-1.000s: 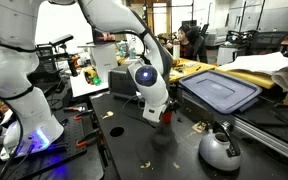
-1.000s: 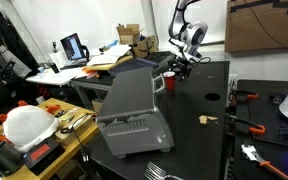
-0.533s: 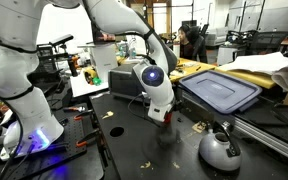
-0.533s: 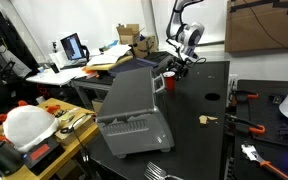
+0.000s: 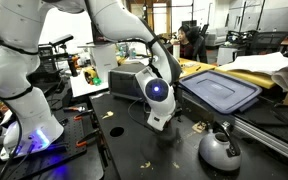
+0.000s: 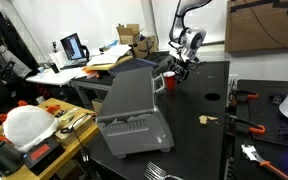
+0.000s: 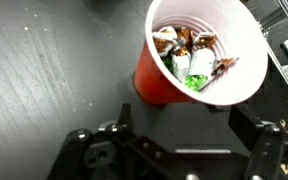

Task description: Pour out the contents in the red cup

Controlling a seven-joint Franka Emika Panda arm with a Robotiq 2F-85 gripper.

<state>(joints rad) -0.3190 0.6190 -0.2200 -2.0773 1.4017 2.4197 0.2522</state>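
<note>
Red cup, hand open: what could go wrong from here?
The red cup sits ahead of the open hand, not inside it; closing now could knock it and spill the bits early. In an exterior view the grey oven stands close by, so a wide swing might hit it.

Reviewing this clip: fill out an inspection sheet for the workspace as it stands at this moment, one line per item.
Surface: black table, with a few pale crumbs scattered on it.
Job's things: red cup stands upright, holding mixed pale, brown and green bits.
Clutter: grey toaster oven near the cup; metal kettle; blue tray.
Grippers: gripper open, close to the cup, not gripping it.
Cables: black cables near the toaster oven.
Surroundings: lit laptop, cardboard box, crowded benches behind.
</note>
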